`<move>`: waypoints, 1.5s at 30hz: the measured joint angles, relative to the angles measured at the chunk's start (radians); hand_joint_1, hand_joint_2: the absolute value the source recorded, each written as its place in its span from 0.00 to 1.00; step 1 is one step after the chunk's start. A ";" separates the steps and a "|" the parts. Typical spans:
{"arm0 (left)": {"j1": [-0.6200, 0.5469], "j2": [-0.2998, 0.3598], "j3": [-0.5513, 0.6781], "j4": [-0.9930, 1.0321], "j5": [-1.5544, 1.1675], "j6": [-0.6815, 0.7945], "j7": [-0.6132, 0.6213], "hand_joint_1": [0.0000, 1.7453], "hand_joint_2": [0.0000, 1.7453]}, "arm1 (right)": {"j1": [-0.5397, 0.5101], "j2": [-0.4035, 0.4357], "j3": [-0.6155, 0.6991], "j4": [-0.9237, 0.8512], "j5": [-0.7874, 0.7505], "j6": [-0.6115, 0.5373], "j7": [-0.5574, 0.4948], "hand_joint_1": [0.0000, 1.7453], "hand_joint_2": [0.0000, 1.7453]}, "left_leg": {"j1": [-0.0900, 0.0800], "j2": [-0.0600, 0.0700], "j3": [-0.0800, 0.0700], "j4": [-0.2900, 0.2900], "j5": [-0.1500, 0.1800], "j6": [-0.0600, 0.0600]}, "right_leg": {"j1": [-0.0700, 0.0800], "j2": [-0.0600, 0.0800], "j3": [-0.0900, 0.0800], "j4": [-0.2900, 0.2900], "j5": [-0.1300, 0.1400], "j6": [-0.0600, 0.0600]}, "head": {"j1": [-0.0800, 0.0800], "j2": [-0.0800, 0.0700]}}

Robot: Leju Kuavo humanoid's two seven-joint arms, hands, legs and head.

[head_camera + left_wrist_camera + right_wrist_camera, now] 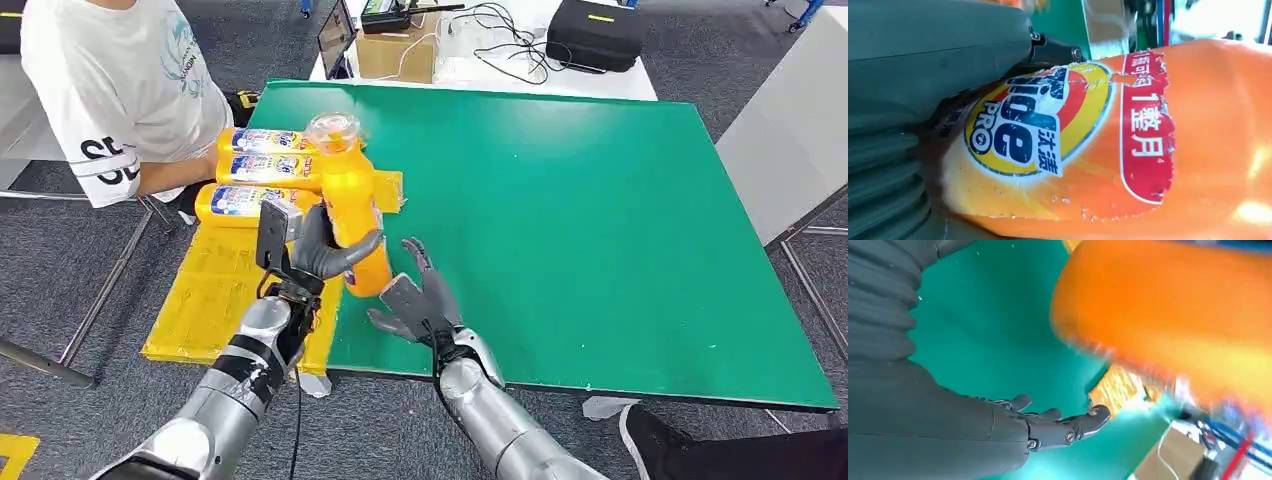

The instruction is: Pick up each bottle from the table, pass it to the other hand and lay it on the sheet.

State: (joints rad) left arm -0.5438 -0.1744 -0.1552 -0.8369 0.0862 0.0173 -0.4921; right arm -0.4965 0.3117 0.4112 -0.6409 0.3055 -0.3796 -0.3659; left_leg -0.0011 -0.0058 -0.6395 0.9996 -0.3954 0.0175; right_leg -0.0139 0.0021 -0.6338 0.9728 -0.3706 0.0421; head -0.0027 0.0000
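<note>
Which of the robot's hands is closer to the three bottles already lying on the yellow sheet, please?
Left. The left hand grips an orange bottle right beside the three bottles on the yellow sheet; the right hand is open over the green table, farther away.

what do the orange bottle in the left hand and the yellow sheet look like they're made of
Orange bottle, held by the left hand: looks like glossy plastic, given the bright highlights on its smooth body; its printed label seems a thin stuck-on film, chipped and peeling at the edges. Yellow sheet: probably matte plastic or foam with a textured face; the exact material is unclear.
</note>
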 measured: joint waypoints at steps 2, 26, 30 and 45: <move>-0.020 0.021 0.019 0.032 -0.051 0.052 -0.040 1.00 1.00 | 0.013 -0.008 -0.012 -0.038 -0.021 -0.005 -0.014 0.00 1.00 | 0.000 0.000 0.000 0.000 0.000 0.000 | 0.000 0.000 0.000 0.000 0.000 0.000 | 0.000 0.000; -0.121 0.328 -0.113 0.431 -1.078 0.408 0.059 1.00 1.00 | 0.087 -0.079 -0.087 -0.294 -0.126 0.040 -0.059 0.00 1.00 | 0.001 0.001 0.000 0.000 0.000 0.000 | 0.001 0.001 -0.001 0.000 0.000 0.000 | 0.000 0.000; -0.141 0.356 -0.212 0.468 -1.181 0.325 0.097 1.00 1.00 | 0.094 -0.079 -0.096 -0.313 -0.133 0.056 -0.064 0.00 1.00 | 0.001 -0.001 0.001 -0.001 0.000 0.000 | 0.000 0.000 0.002 0.000 -0.001 -0.001 | 0.001 0.000; -0.216 0.351 -0.311 0.505 -1.216 0.146 0.144 0.00 1.00 | 0.106 -0.076 -0.099 -0.351 -0.158 0.076 -0.078 0.00 1.00 | 0.001 0.001 0.009 -0.001 -0.002 -0.003 | 0.001 0.001 0.008 0.000 -0.001 -0.001 | 0.000 0.000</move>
State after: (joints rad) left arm -0.7600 0.1770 -0.4665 -0.3323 -1.1299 0.1629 -0.3479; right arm -0.3908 0.2361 0.3120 -0.9918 0.1480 -0.3033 -0.4440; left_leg 0.0002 -0.0052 -0.6305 0.9988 -0.3970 0.0147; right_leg -0.0134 0.0035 -0.6256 0.9731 -0.3712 0.0411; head -0.0026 0.0000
